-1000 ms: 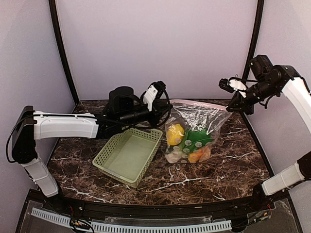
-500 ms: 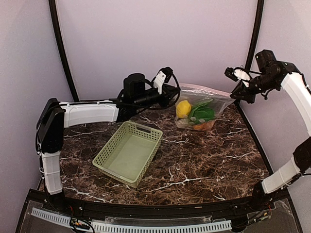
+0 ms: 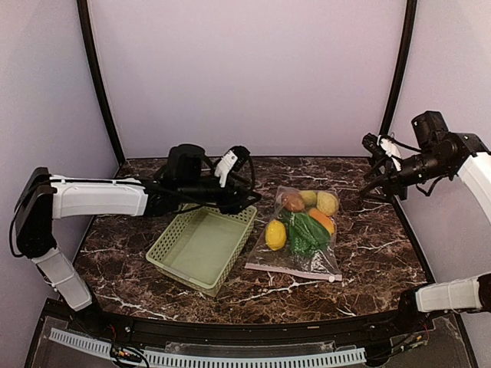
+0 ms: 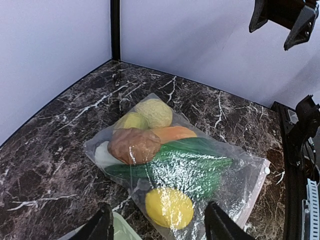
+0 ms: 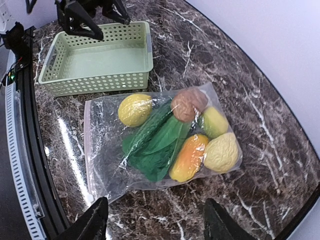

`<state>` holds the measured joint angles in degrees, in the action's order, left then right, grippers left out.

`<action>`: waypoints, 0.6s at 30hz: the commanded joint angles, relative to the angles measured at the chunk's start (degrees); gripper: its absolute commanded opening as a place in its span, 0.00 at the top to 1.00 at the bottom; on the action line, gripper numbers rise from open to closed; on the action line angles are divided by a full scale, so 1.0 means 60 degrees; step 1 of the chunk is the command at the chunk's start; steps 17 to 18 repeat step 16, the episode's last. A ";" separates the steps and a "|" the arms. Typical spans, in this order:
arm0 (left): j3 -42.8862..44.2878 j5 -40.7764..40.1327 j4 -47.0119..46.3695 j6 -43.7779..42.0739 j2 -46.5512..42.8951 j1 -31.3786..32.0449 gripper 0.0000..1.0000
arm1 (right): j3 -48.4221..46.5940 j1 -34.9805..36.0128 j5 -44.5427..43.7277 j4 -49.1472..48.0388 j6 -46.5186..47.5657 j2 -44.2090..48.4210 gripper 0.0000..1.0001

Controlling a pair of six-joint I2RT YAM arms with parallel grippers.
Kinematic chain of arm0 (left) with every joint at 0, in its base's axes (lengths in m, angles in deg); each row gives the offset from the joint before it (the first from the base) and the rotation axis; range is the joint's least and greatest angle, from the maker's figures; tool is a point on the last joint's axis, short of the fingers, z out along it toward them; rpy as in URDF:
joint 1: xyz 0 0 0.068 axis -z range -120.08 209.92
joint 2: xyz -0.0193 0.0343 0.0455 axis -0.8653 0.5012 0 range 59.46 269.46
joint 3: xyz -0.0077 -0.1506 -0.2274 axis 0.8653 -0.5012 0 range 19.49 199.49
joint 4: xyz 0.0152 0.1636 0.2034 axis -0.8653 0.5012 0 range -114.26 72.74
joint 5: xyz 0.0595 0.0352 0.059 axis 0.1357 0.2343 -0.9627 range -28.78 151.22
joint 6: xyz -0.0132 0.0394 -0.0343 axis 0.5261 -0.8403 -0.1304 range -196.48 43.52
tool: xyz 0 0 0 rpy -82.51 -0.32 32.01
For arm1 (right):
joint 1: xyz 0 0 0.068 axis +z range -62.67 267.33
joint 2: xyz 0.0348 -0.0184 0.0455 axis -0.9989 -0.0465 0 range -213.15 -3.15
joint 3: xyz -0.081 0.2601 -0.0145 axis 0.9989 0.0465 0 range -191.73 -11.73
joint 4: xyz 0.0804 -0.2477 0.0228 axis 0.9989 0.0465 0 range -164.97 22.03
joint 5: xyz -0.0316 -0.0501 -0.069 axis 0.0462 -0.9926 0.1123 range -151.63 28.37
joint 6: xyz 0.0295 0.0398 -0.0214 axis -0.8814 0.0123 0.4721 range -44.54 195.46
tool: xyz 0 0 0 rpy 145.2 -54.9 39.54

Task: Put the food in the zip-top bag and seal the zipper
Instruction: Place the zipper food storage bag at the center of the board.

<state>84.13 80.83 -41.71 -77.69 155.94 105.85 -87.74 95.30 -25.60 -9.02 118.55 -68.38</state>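
My left pincer (image 4: 157,227) hangs released, fingers spread wide with nothing between them, and my right pincer (image 5: 157,225) is the same, splayed and holding nothing. Big change from half a second ago: back then the zip-top bag (image 3: 295,234) was strung up between both pincers at the back of the table (image 3: 368,253), and now it lies flat on the marble, let go on both sides. My left pincer has pulled back and down to hover over the far right corner of the pale green basket (image 3: 199,245), while my right has come a little toward the front, raised well above the surface. The bag sits between the two of them, just right of the basket, too close for me to tell whether they touch. The zipper (image 3: 291,272) runs along the bag's near edge, the slider tab (image 3: 331,278) at its right end, and I cannot tell if it is shut all along. All the food is inside the bag: the lemon (image 3: 275,234) nearest the basket, the brown potato (image 3: 293,202) at the far side, the green cucumber and bok choy (image 3: 307,230) down the middle, the orange-yellow fruit (image 3: 323,220) and the pale round potato on the right.
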 commanded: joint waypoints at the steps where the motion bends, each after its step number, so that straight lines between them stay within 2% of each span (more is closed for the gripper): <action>1: -0.0053 -0.1117 0.2005 -0.0111 -0.1878 0.0020 0.33 | 0.0031 -0.0049 0.0292 -0.1516 -0.1544 0.0442 0.27; 2: 0.0028 -0.1801 0.2727 -0.0125 -0.2148 0.0017 0.31 | 0.0107 -0.0060 -0.0064 -0.2125 -0.2270 0.0494 0.14; 3: 0.0233 -0.2228 0.3133 -0.0079 -0.2259 0.0019 0.21 | 0.0157 -0.0067 -0.0436 -0.2658 -0.2790 0.0500 0.03; 5: 0.0700 -0.3553 0.4266 0.0136 -0.2516 0.0009 0.04 | 0.0174 -0.0097 -0.1166 -0.3694 -0.3723 0.0498 0.01; 7: 0.1173 -0.5139 0.5261 0.0516 -0.2731 -0.0005 0.01 | 0.0173 -0.0097 -0.1758 -0.4837 -0.4671 0.0539 0.01; 11: 0.1918 -0.6713 0.6806 0.0877 -0.3122 -0.0050 0.01 | 0.0194 -0.0097 -0.2284 -0.5926 -0.5868 0.0556 0.01; 18: 0.1855 -0.7039 0.7140 0.0794 -0.3631 -0.0053 0.01 | 0.0370 -0.0122 -0.1622 -0.5961 -0.5994 0.0300 0.01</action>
